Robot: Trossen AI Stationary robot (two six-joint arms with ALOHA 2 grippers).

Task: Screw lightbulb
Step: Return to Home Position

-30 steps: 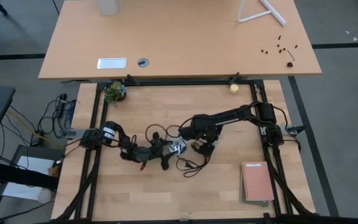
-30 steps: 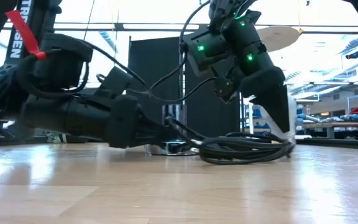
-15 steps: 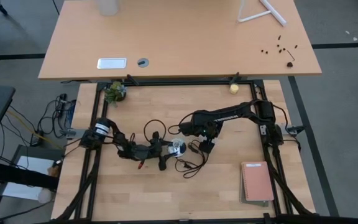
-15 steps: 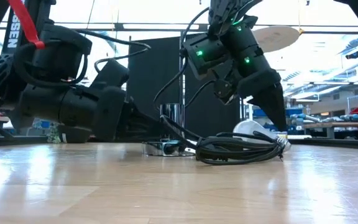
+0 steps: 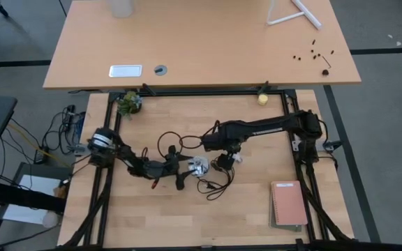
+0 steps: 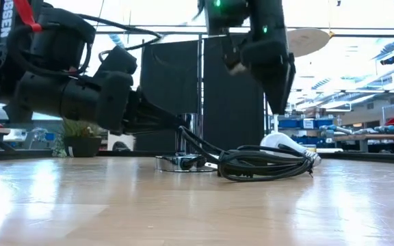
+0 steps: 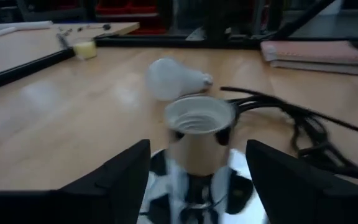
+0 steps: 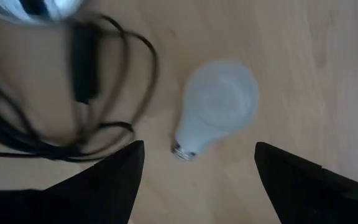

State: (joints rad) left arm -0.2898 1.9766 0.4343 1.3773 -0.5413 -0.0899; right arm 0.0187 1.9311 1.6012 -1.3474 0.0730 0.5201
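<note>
Lying on its side on the table [image 5: 152, 216] near the middle, the bulb [image 8: 219, 102] rests free, with nothing holding it, its grey base at the right end. It sits just right of the socket [image 7: 199, 124], apart from it, with the socket's threaded cup empty and facing up. A black cord [image 6: 265, 162] loops on the wood in front of the bulb and runs back to the socket.

The right gripper [image 8: 199, 146] hangs above the bulb, clear of it, with its fingers spread wide and nothing between them. The left gripper [image 7: 197, 146] is low over the table at the socket's left, its fingers also spread, one on each side of the socket; whether they touch the socket's base cannot be told.

A yellow ball [image 5: 262, 99] lies at the table's far edge, to the right, and a notebook [image 5: 289, 203] lies near the right corner, both well apart from the bulb.
</note>
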